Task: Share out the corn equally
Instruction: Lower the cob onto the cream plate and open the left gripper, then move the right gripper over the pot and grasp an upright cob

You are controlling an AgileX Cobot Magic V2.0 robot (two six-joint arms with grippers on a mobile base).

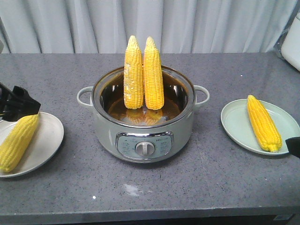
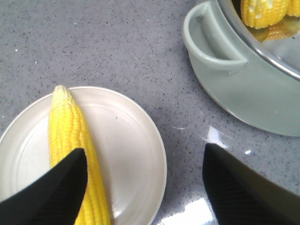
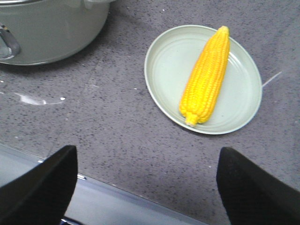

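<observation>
A grey speckled stone tabletop (image 1: 211,173) carries three things in a row. A pale green electric cooking pot (image 1: 143,136) with a front dial stands at the middle. A cream plate (image 1: 47,136) lies to its left and a pale green plate (image 1: 234,126) to its right, both well apart from it. A small whitish smudge (image 1: 131,189) marks the front.

Corn on plate: one yellow cob (image 2: 70,136), lower left of the frame, pale tip pointing up.
Plate: white plate (image 2: 131,140), round, on grey speckled counter (image 2: 117,47).
Pot: pale green pot (image 2: 253,93), upper right, side handle (image 2: 213,47) facing left.
Corn in pot: cobs (image 2: 262,11) at top right edge.
Left gripper: left gripper (image 2: 145,152) spread wide at the bottom, holding nothing.
</observation>
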